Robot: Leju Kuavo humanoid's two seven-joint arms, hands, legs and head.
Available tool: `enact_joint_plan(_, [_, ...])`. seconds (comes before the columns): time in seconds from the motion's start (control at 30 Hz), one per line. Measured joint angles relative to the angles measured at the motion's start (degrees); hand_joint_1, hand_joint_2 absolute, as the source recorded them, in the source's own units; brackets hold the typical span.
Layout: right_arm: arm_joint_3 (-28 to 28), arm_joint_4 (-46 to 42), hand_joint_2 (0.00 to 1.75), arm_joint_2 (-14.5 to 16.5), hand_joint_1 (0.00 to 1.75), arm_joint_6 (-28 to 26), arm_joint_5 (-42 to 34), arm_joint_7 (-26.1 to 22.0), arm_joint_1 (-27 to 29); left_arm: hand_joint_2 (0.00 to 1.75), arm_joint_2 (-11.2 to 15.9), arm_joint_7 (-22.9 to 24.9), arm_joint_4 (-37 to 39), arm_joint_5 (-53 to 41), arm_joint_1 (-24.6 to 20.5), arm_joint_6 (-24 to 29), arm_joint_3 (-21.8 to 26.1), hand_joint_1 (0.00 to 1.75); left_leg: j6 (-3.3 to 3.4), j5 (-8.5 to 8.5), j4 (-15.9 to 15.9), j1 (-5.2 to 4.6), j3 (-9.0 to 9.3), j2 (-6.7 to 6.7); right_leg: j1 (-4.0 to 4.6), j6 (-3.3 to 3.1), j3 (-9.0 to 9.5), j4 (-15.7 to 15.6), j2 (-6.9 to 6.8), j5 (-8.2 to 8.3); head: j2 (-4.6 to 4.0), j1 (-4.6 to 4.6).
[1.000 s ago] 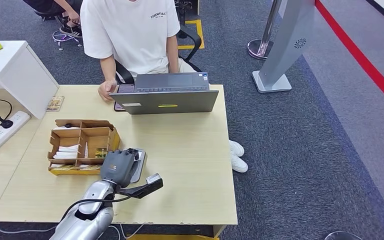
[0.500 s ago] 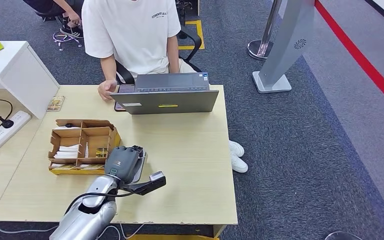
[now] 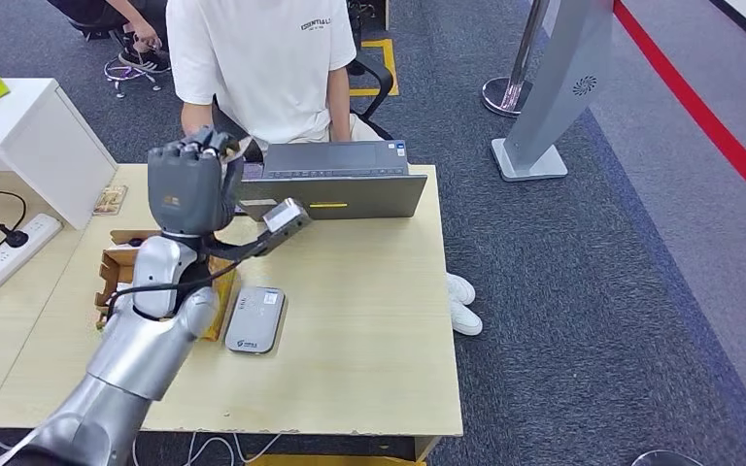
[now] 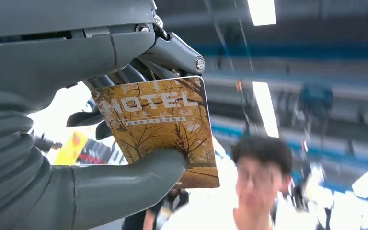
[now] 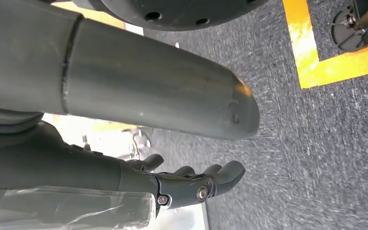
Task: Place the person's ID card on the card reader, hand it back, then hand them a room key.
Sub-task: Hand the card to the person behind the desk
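Observation:
My left hand is raised above the table's far left side, in front of the person in a white T-shirt. It pinches a yellow-brown card printed with autumn trees and large white letters between thumb and fingers. The grey card reader lies flat on the table with nothing on it. My right hand hangs over the carpet, fingers loosely apart and holding nothing.
A grey laptop stands at the table's far edge before the person. A cardboard divider box with cards sits left of the reader, partly behind my arm. Another patterned card lies near the white cabinet.
My left hand has lifted off the card reader and swung up and away toward the person, carrying the card. The reader now lies uncovered.

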Motion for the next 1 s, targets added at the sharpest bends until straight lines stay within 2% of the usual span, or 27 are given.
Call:
enact_joint_plan(0.17, [1.94, 0.0, 0.0, -0.1, 0.0, 0.65, 1.56, 0.09, 0.02, 1.75, -1.28, 2.77, 4.68, -3.89, -10.0, -0.14, 2.79, 1.75, 0.01, 0.01, 0.01, -0.01, -0.01, 0.01, 0.0, 0.04, 0.0, 0.0, 0.02, 0.03, 0.0, 0.04])
enact_joint_plan(0.33, [2.95, 0.0, 0.0, -0.15, 0.0, 1.23, 2.21, 0.17, 0.08, 1.75, -2.42, 4.6, 9.83, -5.36, -15.08, -0.71, 4.19, 1.75, 0.01, 0.01, 0.02, -0.01, -0.02, 0.02, 0.0, 0.05, -0.01, -0.01, 0.03, 0.04, 0.0, 0.05])
enact_joint_plan(0.5, [3.81, 0.0, 0.0, -0.25, 0.0, 1.94, 3.12, 0.19, 0.14, 1.75, -3.95, 7.8, 18.23, -6.95, -20.68, -1.89, 4.63, 1.75, 0.01, 0.01, 0.03, -0.01, -0.04, 0.02, -0.01, 0.05, -0.01, -0.01, 0.04, 0.04, 0.0, 0.06])
enact_joint_plan(0.63, [4.31, 0.0, 0.0, -0.28, 0.0, 2.03, 3.11, 0.06, 0.18, 1.75, -5.09, 7.88, 23.66, -6.61, -23.46, -1.62, 5.16, 0.0, 0.01, 0.01, 0.03, -0.01, -0.04, 0.02, -0.01, 0.06, -0.01, -0.01, 0.04, 0.04, 0.0, 0.08])
enact_joint_plan(1.0, [4.51, 0.0, 0.0, -0.33, 0.0, 2.22, 2.26, 0.04, 0.25, 1.75, -6.03, 7.27, 31.29, -5.25, -24.25, -2.68, 5.63, 0.0, 0.01, 0.01, 0.03, -0.01, -0.04, 0.03, -0.01, 0.05, -0.01, -0.01, 0.04, 0.04, 0.0, 0.1])
